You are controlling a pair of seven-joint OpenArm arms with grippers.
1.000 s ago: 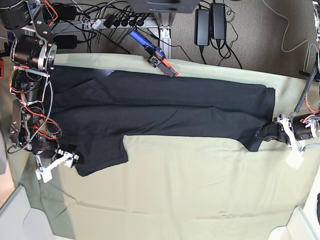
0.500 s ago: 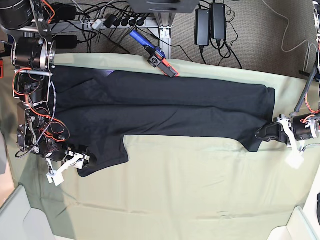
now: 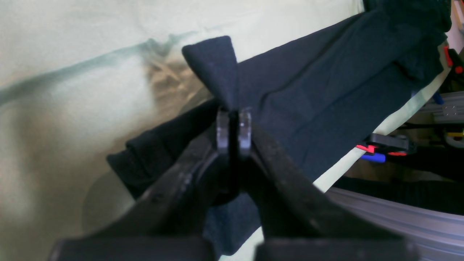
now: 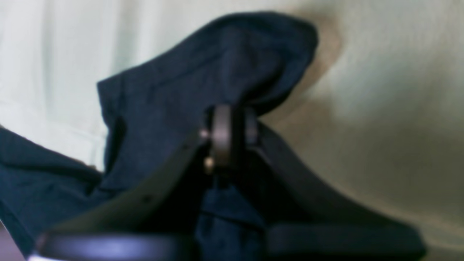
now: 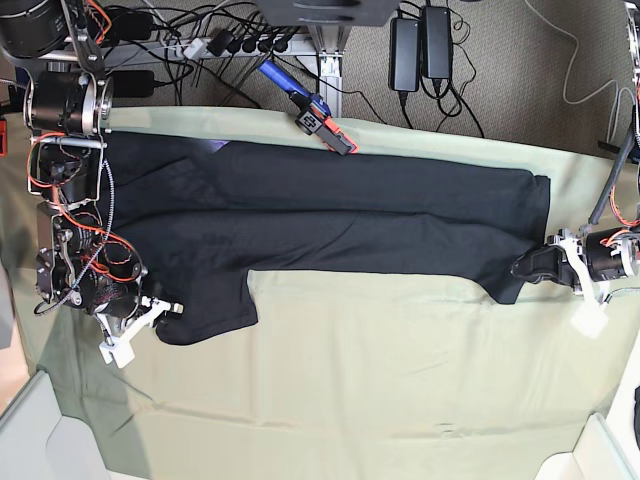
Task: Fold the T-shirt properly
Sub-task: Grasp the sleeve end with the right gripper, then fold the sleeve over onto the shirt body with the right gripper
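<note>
- Two grippers, each pinching a corner of the T-shirt [image 5: 330, 225].
- Left gripper [image 3: 233, 125]: jaws pressed on a dark fold.
- Right gripper [image 4: 228, 132]: clamped on bunched cloth.
- T-shirt lies stretched across the green cloth [image 5: 400, 380].

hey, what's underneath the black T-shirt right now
The T-shirt lies on a pale green cloth that shows all around it. Whatever surface is beneath that cloth is covered, so it cannot be seen.

I see black arms with silver joints, looped red and orange wires, white finger pieces, and dark curved jaws.
</note>
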